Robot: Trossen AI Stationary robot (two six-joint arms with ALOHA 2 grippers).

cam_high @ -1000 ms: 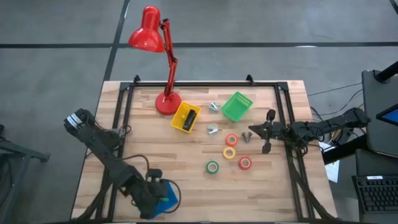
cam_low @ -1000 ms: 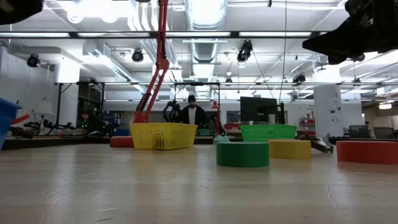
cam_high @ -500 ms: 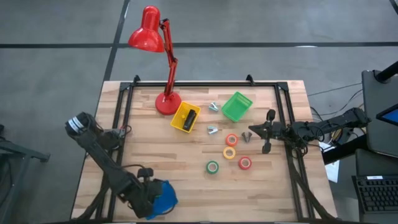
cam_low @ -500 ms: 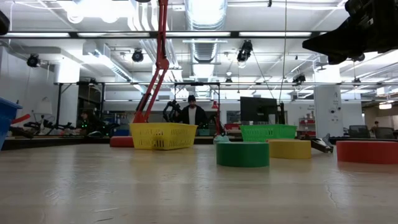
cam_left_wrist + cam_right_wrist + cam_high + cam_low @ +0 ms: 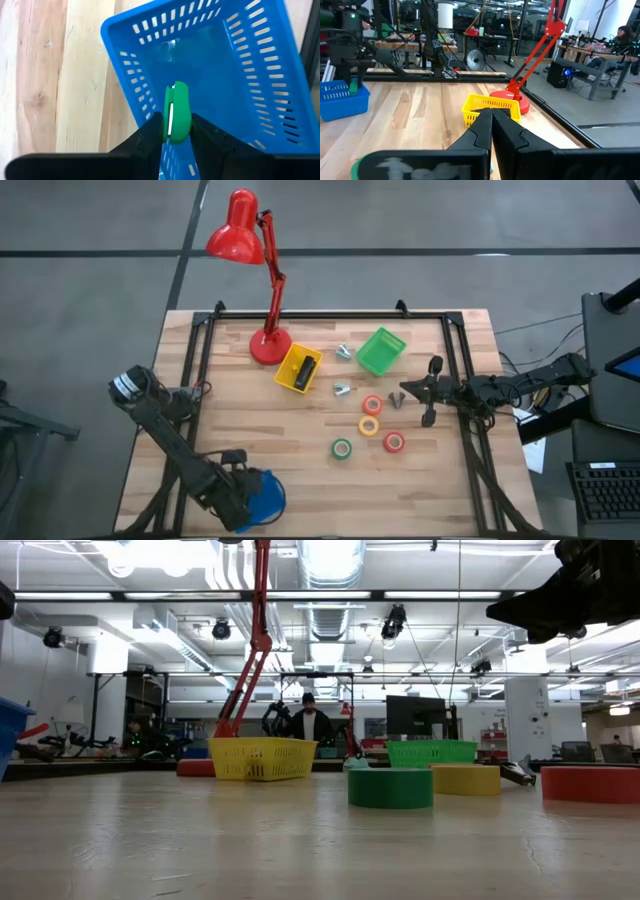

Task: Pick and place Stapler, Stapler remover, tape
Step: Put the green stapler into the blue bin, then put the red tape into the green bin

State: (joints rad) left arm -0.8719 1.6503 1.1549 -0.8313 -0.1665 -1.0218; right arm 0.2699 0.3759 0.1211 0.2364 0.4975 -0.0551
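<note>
The left claw (image 5: 174, 131) is clamped on a small green thing (image 5: 176, 111), rounded, with a pale stripe down its edge, held right over the blue basket (image 5: 250, 75). Can't tell from the wrist view what it is, only its narrow edge shows. In the high view that basket (image 5: 266, 496) sits at the lower left of the frame, near the tabletop's (image 5: 260, 420) front edge, mostly covered by the left arm.

The stapler (image 5: 304, 373) is a slim black bar lying inside the yellow basket (image 5: 290, 366), upper middle of the frame, just beside the red lamp's base (image 5: 268, 346). The 4 tape rolls cluster right of center: orange (image 5: 372, 405), yellow (image 5: 369, 426), green (image 5: 342, 448), red (image 5: 393, 442), all small rings with pale cores, apart from each other. A green basket (image 5: 381, 350) sits above them, and 3 small silvery metal claws (image 5: 341, 389) lie scattered near the baskets and the orange roll.

The right claw (image 5: 431, 391) hangs at the right of the frame, just beside the rolls; its own wrist view shows the fingers (image 5: 480, 131) pressed together on nothing.

In the low view only the green (image 5: 390, 787), yellow (image 5: 465, 779) and red (image 5: 590, 783) rolls show, red cut off at the right edge. Lots of bare wood in the middle-left.
</note>
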